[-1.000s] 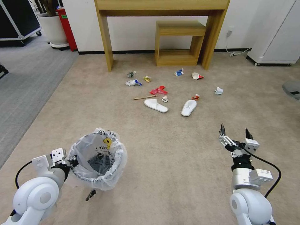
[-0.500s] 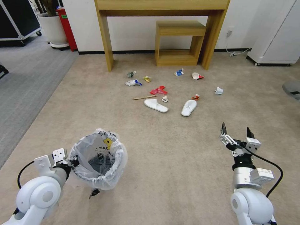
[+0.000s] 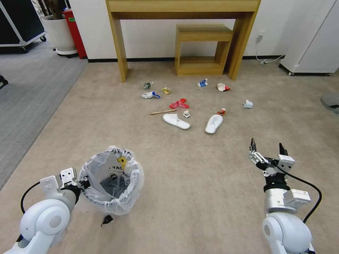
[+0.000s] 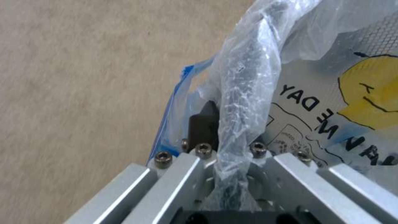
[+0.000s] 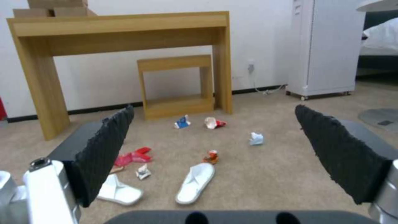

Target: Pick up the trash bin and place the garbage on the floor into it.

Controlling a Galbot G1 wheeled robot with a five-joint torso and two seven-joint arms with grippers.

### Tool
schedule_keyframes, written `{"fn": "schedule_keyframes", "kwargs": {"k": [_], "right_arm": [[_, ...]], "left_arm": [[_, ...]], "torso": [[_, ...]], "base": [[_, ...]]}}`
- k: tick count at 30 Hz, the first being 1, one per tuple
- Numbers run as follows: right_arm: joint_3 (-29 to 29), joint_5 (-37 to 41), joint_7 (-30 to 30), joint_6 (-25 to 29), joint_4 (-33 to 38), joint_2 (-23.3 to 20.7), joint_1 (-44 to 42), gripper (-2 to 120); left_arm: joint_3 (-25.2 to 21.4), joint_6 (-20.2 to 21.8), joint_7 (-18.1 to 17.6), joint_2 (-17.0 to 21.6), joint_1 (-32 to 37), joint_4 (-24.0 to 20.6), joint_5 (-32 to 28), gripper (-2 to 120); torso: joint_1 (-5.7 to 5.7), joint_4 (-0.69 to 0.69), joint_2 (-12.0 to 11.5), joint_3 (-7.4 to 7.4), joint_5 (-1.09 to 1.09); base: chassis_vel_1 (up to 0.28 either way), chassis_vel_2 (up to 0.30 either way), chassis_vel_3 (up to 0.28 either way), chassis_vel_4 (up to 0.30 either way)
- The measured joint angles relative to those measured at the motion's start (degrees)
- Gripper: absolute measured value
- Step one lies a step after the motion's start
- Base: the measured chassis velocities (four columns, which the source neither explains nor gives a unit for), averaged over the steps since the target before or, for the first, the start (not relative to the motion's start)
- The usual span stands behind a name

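The trash bin [image 3: 110, 183], dark with a crinkly clear bag over its rim, is at my lower left in the head view. My left gripper [image 3: 83, 183] is shut on its rim [image 4: 238, 102], with the bag bunched between the fingers [image 4: 203, 124]. My right gripper [image 3: 267, 150] stands open above bare carpet, holding nothing. The garbage lies farther ahead on the beige floor [image 3: 197, 176]: two white slippers [image 3: 176, 121] [image 3: 213, 124], red paper [image 3: 179, 103], a wooden stick [image 3: 162, 112], a small bottle [image 3: 148, 85] and several wads and wrappers. The right wrist view shows a slipper [image 5: 196, 183] between its open fingers [image 5: 105, 149].
A wooden desk [image 3: 183, 7] and a small wooden shelf [image 3: 201, 46] stand against the far wall behind the litter. A white cabinet [image 3: 314, 35] is at the back right. A plant pot [image 3: 60, 33] and grey carpet [image 3: 28, 91] are at the left.
The whole head view has shifted a little, so the litter sits slightly lower in the picture. The left gripper keeps its hold on the bin. The right gripper stays open.
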Motion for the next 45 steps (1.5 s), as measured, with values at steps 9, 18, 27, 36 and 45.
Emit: {"fn": "schedule_keyframes", "kwargs": {"k": [9,18,27,36,45], "right_arm": [[-0.06,0.06,0.05,0.61,0.06,0.04,-0.06,100],[-0.1,-0.08,-0.09,0.74,0.02,0.2,-0.16,100],[-0.12,-0.12,-0.09,0.74,0.05,0.34,-0.17,100],[-0.36,-0.13,-0.05,0.74,0.06,0.55,-0.16,100],[-0.73,0.48,1.18,0.47,0.06,0.58,0.26,100]], "left_arm": [[0.38,-0.29,-0.03,-0.29,-0.08,0.31,0.54,0],[0.42,-0.42,0.05,-0.3,-0.08,0.37,0.68,0],[0.44,-0.59,0.15,-0.3,-0.11,0.53,0.92,0],[0.48,-0.67,0.2,-0.28,-0.19,0.64,0.98,0],[0.65,-0.74,0.25,-0.4,-0.37,1.05,1.15,0]], "torso": [[0.01,0.01,0.0,0.02,0.02],[0.01,0.0,0.0,0.01,-0.02],[0.0,0.0,0.0,0.01,-0.02],[0.01,0.0,0.0,0.01,-0.03],[0.0,0.0,0.0,0.01,-0.01]], "base": [[-0.243,0.24,0.243,-0.243],[-0.211,0.205,0.211,-0.205],[-0.191,0.194,0.198,-0.193],[-0.195,0.196,0.195,-0.196],[-0.125,0.122,0.135,-0.122]]}}
